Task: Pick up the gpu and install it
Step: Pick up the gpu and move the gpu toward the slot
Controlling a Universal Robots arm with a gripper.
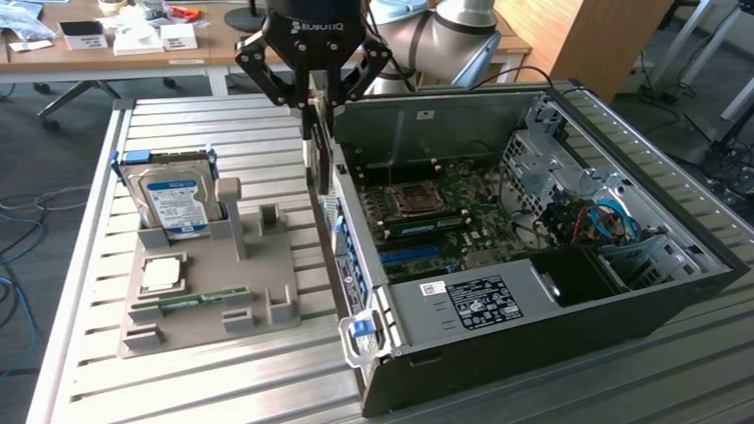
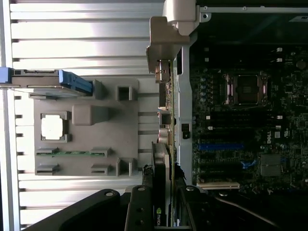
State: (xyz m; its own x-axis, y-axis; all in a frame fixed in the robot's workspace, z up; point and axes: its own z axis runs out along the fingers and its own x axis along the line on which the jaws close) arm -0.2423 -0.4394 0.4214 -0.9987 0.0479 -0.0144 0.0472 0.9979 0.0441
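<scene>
Nearest the exterior camera stands the open computer case [image 1: 531, 358] on its side, with the labelled power supply [image 1: 471, 305] at its near end and the motherboard [image 1: 465, 225] exposed beyond it; the processor socket [image 1: 415, 199] is uncovered. Above the case wall on the exterior view's left, the end effector [image 1: 318, 104] points downward with its fingers pinched on the gpu [image 1: 317, 163]. The card hangs on edge, clear of the surface [image 1: 236, 124], in the gap between the case and the grey fixture [image 1: 207, 265]. Whether the card touches the case wall cannot be told. From the wrist camera the end effector [image 2: 162, 180] grips both faces of the gpu [image 2: 161, 154], seen edge-on, with its pale metal bracket at the far end and the card lying just outside the case wall, not over the motherboard [image 2: 250, 139]. On the fixture [image 2: 86, 139], a hard drive [image 1: 177, 199] with a blue label stands upright in its slot, a square processor chip [image 1: 162, 272] lies flat, and a narrow green memory stick [image 1: 189, 300] sits in its holder.
</scene>
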